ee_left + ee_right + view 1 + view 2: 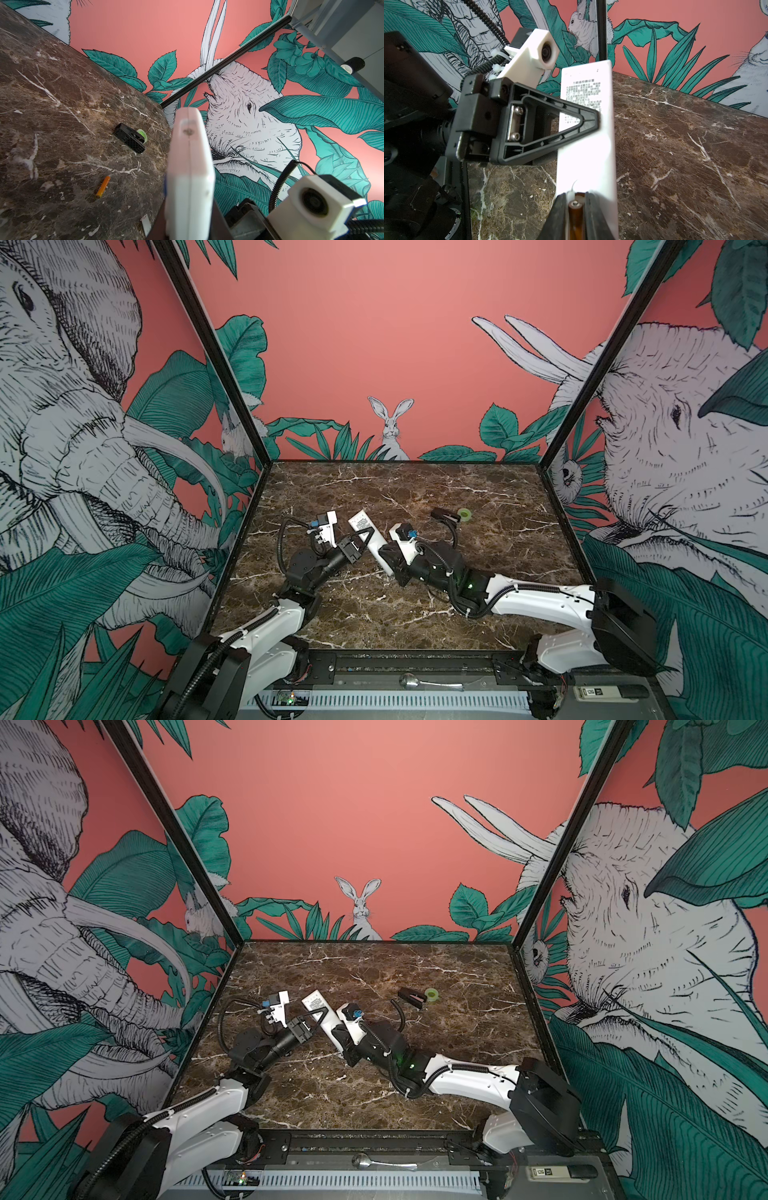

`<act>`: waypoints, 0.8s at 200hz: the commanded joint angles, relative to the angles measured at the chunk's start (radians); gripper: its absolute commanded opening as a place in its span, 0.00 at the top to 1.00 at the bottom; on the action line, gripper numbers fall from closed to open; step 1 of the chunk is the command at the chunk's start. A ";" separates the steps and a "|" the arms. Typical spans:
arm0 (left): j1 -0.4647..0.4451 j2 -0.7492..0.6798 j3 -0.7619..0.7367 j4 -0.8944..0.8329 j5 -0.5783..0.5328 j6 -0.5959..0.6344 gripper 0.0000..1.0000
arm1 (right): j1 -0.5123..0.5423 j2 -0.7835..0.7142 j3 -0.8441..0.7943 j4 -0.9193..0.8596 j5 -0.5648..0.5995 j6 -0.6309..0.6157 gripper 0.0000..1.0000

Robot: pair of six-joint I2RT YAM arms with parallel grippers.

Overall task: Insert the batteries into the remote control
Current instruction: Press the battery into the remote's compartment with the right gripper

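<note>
The white remote control point(360, 523) point(316, 1005) is lifted off the marble table with its plain back and printed label up. My left gripper point(368, 540) point(188, 228) is shut on its flat faces; one black triangular finger point(583, 122) lies across the label. At the remote's point(587, 158) near end, my right gripper point(576, 199) point(390, 562) has an orange battery point(576, 216) between its jaws, lengthwise over the open compartment. A second orange battery point(102, 187) lies loose on the table point(52, 116). Neither battery shows in the top views.
A black stapler-like object point(444, 516) point(129, 139) lies at the back right of the table, next to a green tape roll point(464, 513). A small white flat piece point(146, 223) lies on the marble under the remote. A spoon point(411, 682) rests on the front rail.
</note>
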 commanded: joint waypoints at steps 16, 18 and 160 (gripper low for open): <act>-0.004 -0.030 0.017 0.061 0.003 -0.008 1.00 | 0.006 -0.004 -0.005 0.021 0.004 -0.012 0.76; -0.004 -0.029 0.017 0.060 0.003 -0.008 1.00 | 0.006 -0.003 -0.005 0.021 0.003 -0.012 0.75; -0.005 -0.024 0.023 0.022 0.026 0.016 1.00 | 0.007 -0.060 0.108 -0.193 -0.016 -0.073 0.62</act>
